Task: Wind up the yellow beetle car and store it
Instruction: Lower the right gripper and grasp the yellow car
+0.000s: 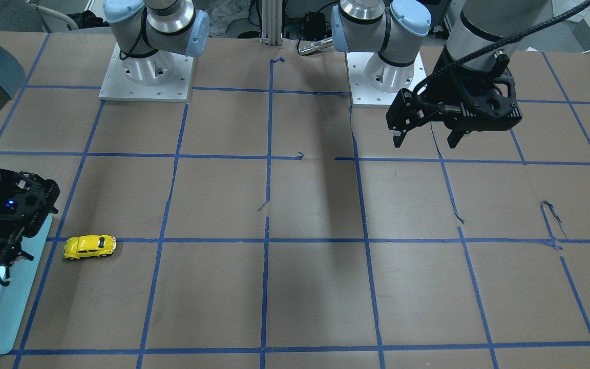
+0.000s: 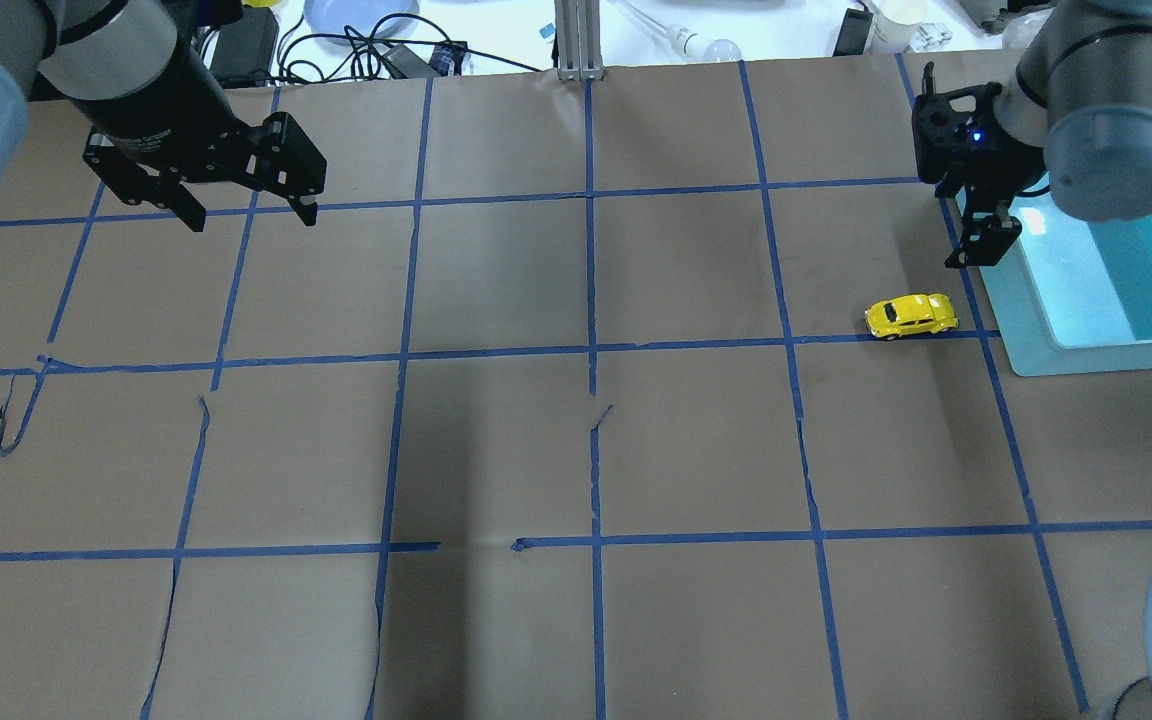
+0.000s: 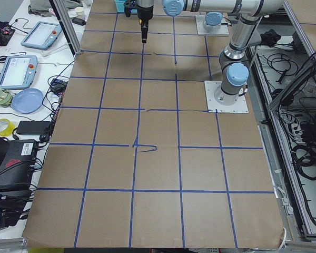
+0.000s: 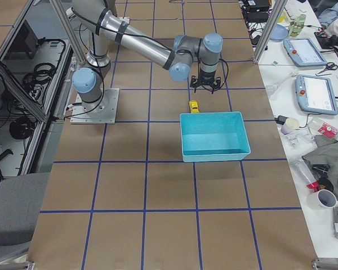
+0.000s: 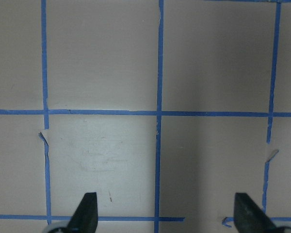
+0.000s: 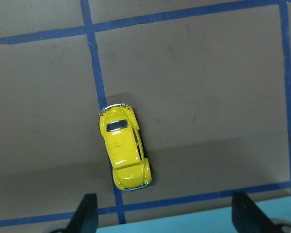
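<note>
Right end effector (image 6: 165, 219) hangs over the rim of the blue bin (image 2: 1106, 360), wrist pointing straight down, fingers wide apart w/ nothing btwn them. That spread prob. suits straddling the car body for the wind-up pull-back. In the overhead view the yellow car (image 2: 911, 316) sits at approx 7 o'clock from it. It's on its wheels on the table (image 2: 696, 450), over a blue tape line (image 2: 836, 341), untouched. The bin is just beside the car at 3 o'clock and is likely the storage spot, so the car isn't stowed yet. Far off at 9–10 o'clock the left end effector (image 2: 254, 218) hovers above the table, fingers also apart, pointing down, prob. parked out of the way.
</note>
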You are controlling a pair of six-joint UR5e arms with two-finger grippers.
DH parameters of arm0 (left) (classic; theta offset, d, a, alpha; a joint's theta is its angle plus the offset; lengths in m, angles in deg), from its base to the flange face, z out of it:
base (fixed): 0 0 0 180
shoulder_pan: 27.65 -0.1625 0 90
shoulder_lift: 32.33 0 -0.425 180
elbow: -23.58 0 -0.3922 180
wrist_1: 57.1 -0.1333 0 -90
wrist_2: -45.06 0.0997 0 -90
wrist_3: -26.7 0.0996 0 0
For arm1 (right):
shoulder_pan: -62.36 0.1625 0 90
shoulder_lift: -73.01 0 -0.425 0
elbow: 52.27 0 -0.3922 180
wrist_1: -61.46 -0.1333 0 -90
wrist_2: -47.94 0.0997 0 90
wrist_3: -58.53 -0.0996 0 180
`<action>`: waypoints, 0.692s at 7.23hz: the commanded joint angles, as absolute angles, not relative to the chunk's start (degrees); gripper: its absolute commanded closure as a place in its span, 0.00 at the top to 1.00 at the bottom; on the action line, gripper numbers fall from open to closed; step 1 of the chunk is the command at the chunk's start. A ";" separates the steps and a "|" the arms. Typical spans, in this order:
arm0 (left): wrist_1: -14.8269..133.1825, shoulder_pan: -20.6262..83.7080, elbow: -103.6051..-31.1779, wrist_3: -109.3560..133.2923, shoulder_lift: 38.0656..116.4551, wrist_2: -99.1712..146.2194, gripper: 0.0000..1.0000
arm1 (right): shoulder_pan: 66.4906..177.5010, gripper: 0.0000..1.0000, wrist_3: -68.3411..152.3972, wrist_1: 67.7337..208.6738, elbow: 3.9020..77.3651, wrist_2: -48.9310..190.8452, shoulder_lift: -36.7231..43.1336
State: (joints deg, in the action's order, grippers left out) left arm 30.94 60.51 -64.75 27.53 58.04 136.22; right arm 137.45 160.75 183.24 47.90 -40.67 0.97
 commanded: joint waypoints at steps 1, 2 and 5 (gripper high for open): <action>30.53 60.15 -64.93 27.58 57.76 138.14 1.00 | 138.04 0.96 166.36 195.38 56.33 -40.57 1.56; 30.44 60.15 -64.75 27.58 57.67 138.31 1.00 | 138.04 0.97 166.37 195.49 56.79 -40.22 1.73; 31.22 60.23 -65.01 27.66 56.88 138.48 1.00 | 138.04 0.98 166.37 196.19 56.88 -41.01 4.54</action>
